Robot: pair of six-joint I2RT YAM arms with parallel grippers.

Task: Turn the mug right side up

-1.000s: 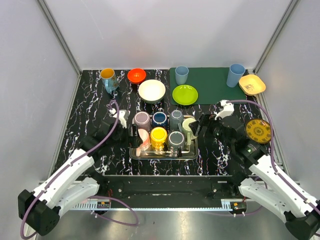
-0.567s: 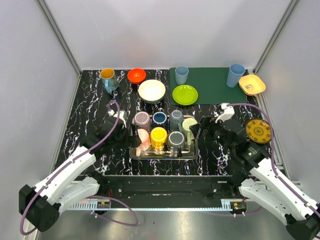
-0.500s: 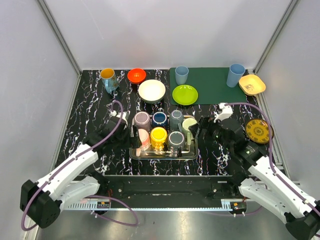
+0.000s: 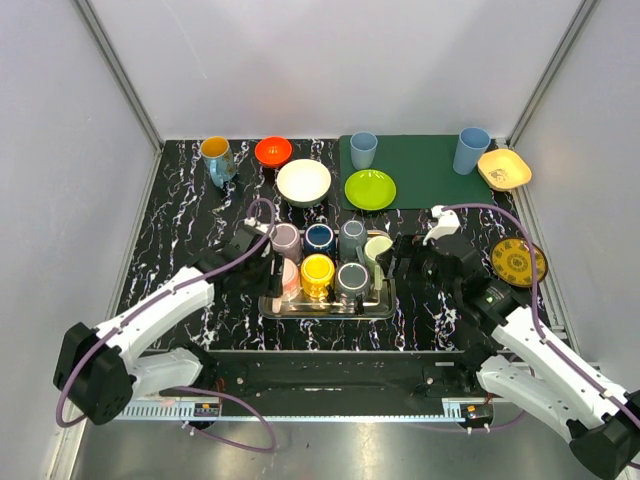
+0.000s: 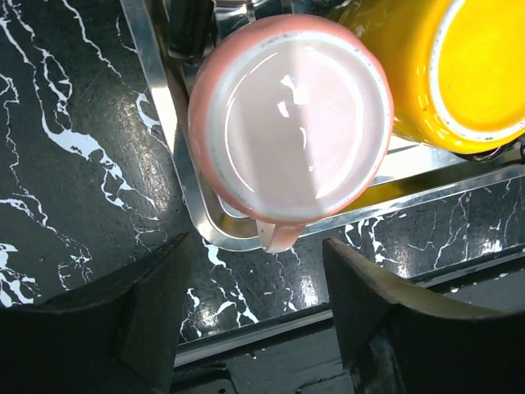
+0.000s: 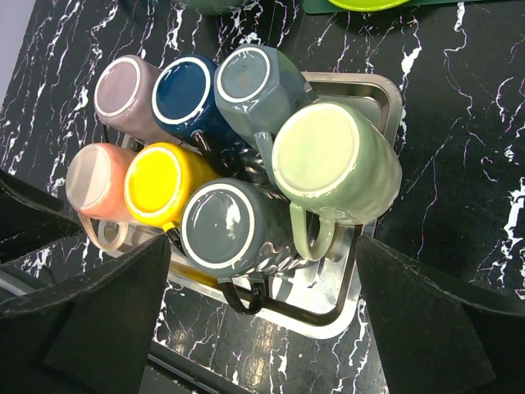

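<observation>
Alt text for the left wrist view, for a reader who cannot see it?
A pink mug sits base-up in the corner of a metal tray, handle toward the camera, a yellow mug close on its right. The left gripper, open, flanks the handle without touching, over a black marble table.

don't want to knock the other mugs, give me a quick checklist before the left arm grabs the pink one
1. pink mug base up in the tray: ok
2. left jaws open, lined up over it, not touching: ok
3. room on the side where the yellow mug sits tight against it: not ok
4. handle free, toward the tray's near rim: ok
5. right jaws open, away from the pink mug: ok
6. left jaws low enough to grip: cannot tell
</observation>
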